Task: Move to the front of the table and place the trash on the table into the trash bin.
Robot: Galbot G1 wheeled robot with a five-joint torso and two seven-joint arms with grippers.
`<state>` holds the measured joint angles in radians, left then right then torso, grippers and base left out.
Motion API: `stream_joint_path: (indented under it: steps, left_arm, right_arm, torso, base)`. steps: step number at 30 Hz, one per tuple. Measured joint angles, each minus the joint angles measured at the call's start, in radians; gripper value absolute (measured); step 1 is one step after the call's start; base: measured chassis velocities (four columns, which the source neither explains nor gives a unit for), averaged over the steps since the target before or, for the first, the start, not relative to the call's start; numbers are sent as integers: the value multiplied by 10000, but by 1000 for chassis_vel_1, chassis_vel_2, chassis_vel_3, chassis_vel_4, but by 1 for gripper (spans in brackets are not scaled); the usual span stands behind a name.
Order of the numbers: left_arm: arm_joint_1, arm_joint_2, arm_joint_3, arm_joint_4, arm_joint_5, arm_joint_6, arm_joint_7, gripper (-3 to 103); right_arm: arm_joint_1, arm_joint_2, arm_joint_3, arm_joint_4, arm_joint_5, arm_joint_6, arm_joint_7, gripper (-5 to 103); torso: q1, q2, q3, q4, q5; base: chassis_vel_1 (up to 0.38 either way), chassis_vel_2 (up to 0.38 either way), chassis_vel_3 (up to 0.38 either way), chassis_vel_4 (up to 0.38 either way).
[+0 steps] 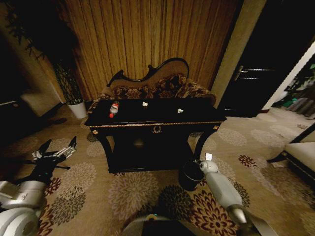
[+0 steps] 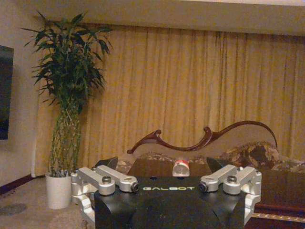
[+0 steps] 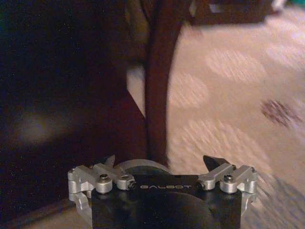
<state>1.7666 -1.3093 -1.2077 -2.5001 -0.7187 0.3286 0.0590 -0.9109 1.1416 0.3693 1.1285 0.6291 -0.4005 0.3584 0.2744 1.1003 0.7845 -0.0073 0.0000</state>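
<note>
The black table [image 1: 157,124] with gold trim stands ahead of me, in front of a carved sofa. On its top lie the trash items: a clear bottle [image 1: 114,108] with a red cap at the left, and two white scraps [image 1: 145,103] [image 1: 180,110] further right. The dark round trash bin [image 1: 189,175] sits on the carpet by the table's right front leg. My left gripper [image 1: 59,146] hovers open and empty, left of the table; its wrist view shows the bottle [image 2: 181,168] lying beyond the fingers. My right gripper [image 1: 205,163] is open beside the bin, facing the table leg [image 3: 157,95] and the bin rim [image 3: 138,165].
A tall plant in a white pot [image 1: 77,109] stands left of the sofa [image 1: 162,88]. Curtains hang behind. A dark doorway [image 1: 256,73] is at the right, and a bench [image 1: 300,155] at the far right. Patterned carpet lies open in front of the table.
</note>
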Motion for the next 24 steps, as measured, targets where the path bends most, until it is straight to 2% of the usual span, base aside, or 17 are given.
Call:
stream_joint_path:
  steps: [1, 2, 5, 6, 9, 12, 13, 17, 18, 19, 20, 21, 24]
  left_arm:
    - [-34, 0, 23, 0, -17, -67, 3, 100]
    - [-34, 0, 23, 0, -17, -67, 3, 100]
    - [-106, 22, 40, 0, -70, -245, 17, 100]
    - [-106, 22, 40, 0, -70, -245, 17, 100]
    - [-157, 35, 41, 0, -149, -360, 29, 100]
    - [-161, 40, 37, 0, -162, -365, 29, 100]
    - [-165, 66, 23, 0, -180, -368, 29, 100]
    - [-164, 93, -10, 0, -201, -353, 19, 100]
    - [-164, 93, -10, 0, -201, -353, 19, 100]
    - [-163, 92, -12, 0, -203, -340, 6, 100]
    - [-197, 90, -22, 0, -270, -251, -98, 100]
    - [-197, 90, -22, 0, -270, -251, -98, 100]
    - [-243, 124, -52, 0, -349, -151, -148, 100]
  right_arm:
    - [-322, -139, 65, 494, 5, 610, -498, 100]
    - [-322, -139, 65, 494, 5, 610, -498, 100]
    - [-1091, -458, 275, 1573, 67, 1609, -1499, 100]
    - [-1091, -458, 275, 1573, 67, 1609, -1499, 100]
    - [-1794, -772, 483, 2611, 21, 2634, -2179, 100]
    - [-1917, -846, 546, 2878, 12, 2819, -2270, 100]
    - [-2164, -1032, 696, 3568, 75, 3031, -2351, 100]
    - [-2715, -1425, 1014, 5307, 181, 3028, -2242, 100]
    - [-2715, -1425, 1014, 5307, 181, 3028, -2242, 100]
    - [-2814, -1484, 1064, 5614, 145, 2882, -2086, 100]
    - [-3333, -1769, 1368, 7591, 282, 1954, -1208, 100]
    - [-3333, -1769, 1368, 7591, 282, 1954, -1208, 100]
    - [-3705, -1894, 1583, 9088, 470, 1619, -864, 100]
  torso:
    - [0, 0, 0, 1, 0]
    - [0, 0, 0, 1, 0]
    - [0, 0, 0, -1, 0]
    - [0, 0, 0, -1, 0]
    - [0, 0, 0, -2, 1]
    - [0, 0, 0, -2, 2]
    - [0, 0, 0, 0, -1]
    - [0, 0, 0, 2, -2]
    - [0, 0, 0, 2, -2]
    - [0, 0, 0, 2, -2]
    - [0, 1, 0, 0, -3]
    - [0, 1, 0, 0, -3]
    - [0, 1, 0, 1, -3]
  base:
    - [0, 0, 0, 0]
    - [0, 0, 0, 0]
    - [0, 0, 0, 0]
    - [0, 0, 0, 0]
    - [0, 0, 0, 0]
    - [0, 0, 0, 0]
    - [0, 0, 0, 0]
    - [0, 0, 0, 0]
    - [0, 0, 0, 0]
    - [0, 0, 0, 0]
    - [0, 0, 0, 0]
    - [0, 0, 0, 0]
    - [0, 0, 0, 0]
